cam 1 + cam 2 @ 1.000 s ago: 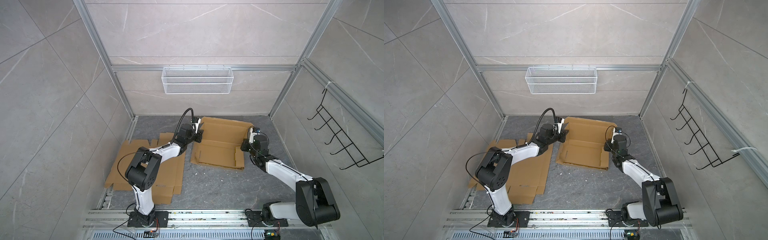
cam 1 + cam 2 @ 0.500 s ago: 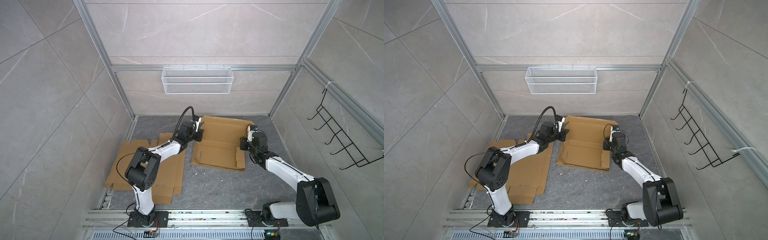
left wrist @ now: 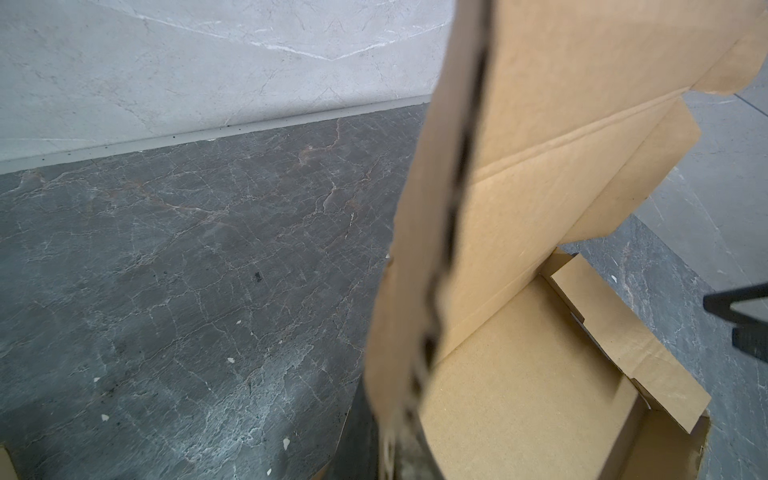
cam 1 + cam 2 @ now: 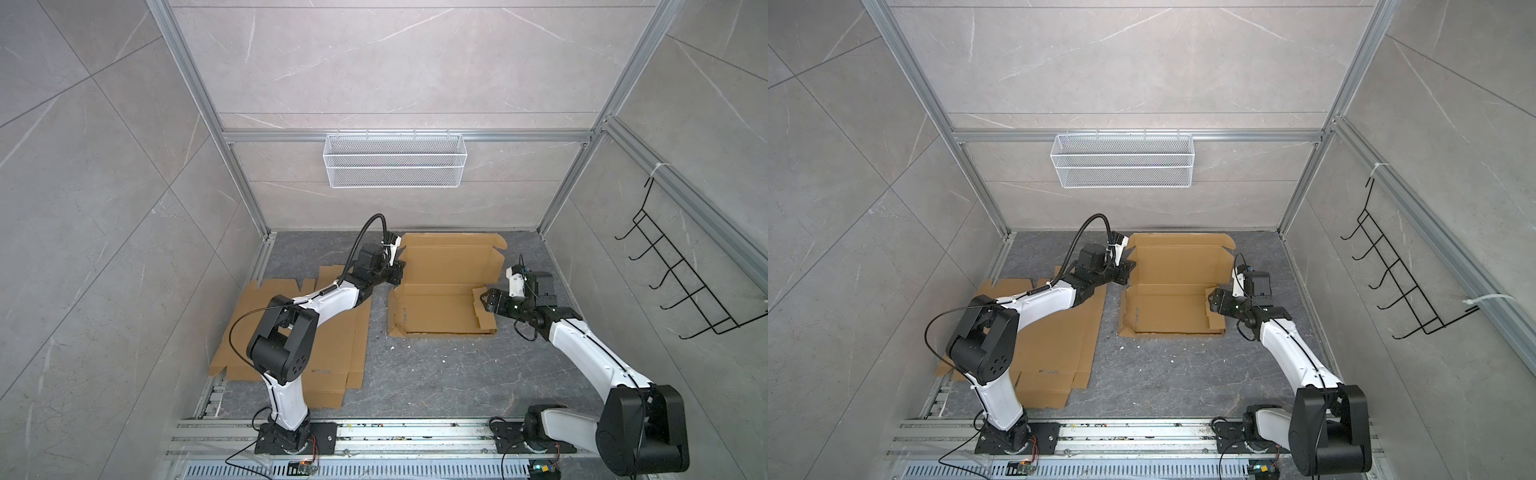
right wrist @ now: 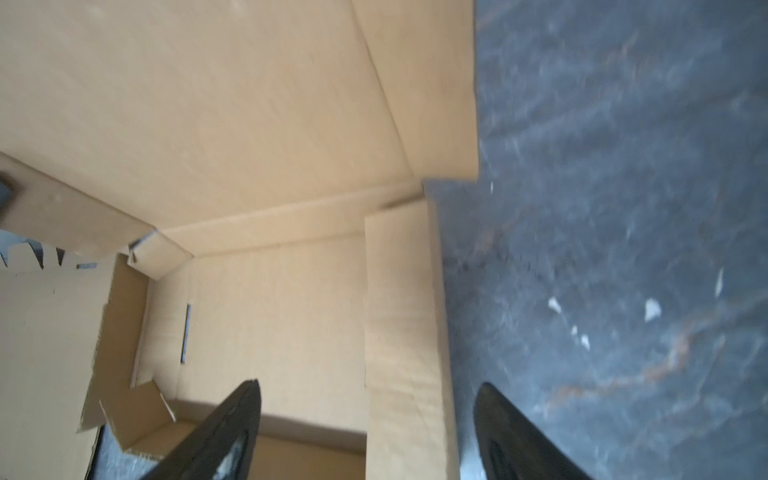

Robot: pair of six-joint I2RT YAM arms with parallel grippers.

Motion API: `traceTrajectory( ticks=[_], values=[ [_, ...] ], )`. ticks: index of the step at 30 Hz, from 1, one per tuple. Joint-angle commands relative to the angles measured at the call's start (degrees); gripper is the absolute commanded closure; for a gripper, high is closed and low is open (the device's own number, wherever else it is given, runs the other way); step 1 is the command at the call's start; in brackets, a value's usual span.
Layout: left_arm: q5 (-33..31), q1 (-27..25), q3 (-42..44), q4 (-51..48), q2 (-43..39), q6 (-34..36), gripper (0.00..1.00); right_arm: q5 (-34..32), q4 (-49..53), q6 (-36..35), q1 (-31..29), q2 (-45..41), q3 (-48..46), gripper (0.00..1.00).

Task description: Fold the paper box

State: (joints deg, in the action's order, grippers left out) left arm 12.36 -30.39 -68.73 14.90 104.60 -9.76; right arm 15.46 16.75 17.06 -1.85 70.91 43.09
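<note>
In a top view the box [image 4: 440, 305] sits at the table's [image 4: 415, 374] back, left tool [image 4: 395, 276] pinching its lid's left edge, right tool [image 4: 484, 300] spread — the left wrist view shows that lid [image 3: 415, 249] raised — the right wrist view shows the right flap [image 5: 407, 332] between open jaws, so side-folding looks in hand, and next the tool likely must grip and tuck the flap inward.

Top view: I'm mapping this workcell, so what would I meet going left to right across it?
flat cardboard sheets → left tool → paper box → right tool → black wire rack
</note>
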Motion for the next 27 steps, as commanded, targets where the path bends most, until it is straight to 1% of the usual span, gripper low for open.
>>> traceTrajectory(
  ticks=[1,4,10,14,16,18,20,21,23,27],
  values=[
    [0.5,-0.1,0.3,0.0,-2.1,1.5,1.00,0.9,6.3,2.2,0.2,1.8,-1.0,0.19],
    [0.6,-0.2,0.3,-0.2,-1.9,1.9,1.00,-1.1,6.4,0.6,0.4,5.9,-0.6,0.22],
    [1.0,-0.2,-0.5,-0.7,-1.2,1.9,1.00,-1.5,3.9,-0.5,0.4,12.5,2.0,0.36],
    [1.2,-0.2,-1.8,-2.8,-1.2,1.6,1.00,-4.1,6.0,-0.3,-0.2,16.2,3.7,0.50],
    [0.8,-0.1,-2.7,-4.7,-1.4,1.3,1.00,-7.3,7.8,-0.7,-1.6,16.4,4.8,0.58],
    [0.8,0.4,-3.8,-7.0,-1.6,0.2,1.00,-10.1,9.7,-1.5,-2.8,16.9,6.2,0.67],
    [1.4,1.3,-4.4,-9.2,-2.1,-1.5,0.95,-12.1,11.8,-2.2,-3.7,18.0,7.6,0.76],
    [1.8,1.9,-4.4,-10.0,-2.5,-2.3,0.92,-12.5,12.2,-2.5,-3.9,18.4,8.0,0.79],
    [3.1,3.2,-4.0,-11.6,-3.9,-4.5,0.84,-12.3,12.5,-2.6,-4.0,19.3,8.5,0.82],
    [6.1,5.9,-1.3,-15.0,-9.1,-7.0,0.68,-11.6,12.7,-3.0,-4.0,20.8,9.2,0.85]
  ],
)
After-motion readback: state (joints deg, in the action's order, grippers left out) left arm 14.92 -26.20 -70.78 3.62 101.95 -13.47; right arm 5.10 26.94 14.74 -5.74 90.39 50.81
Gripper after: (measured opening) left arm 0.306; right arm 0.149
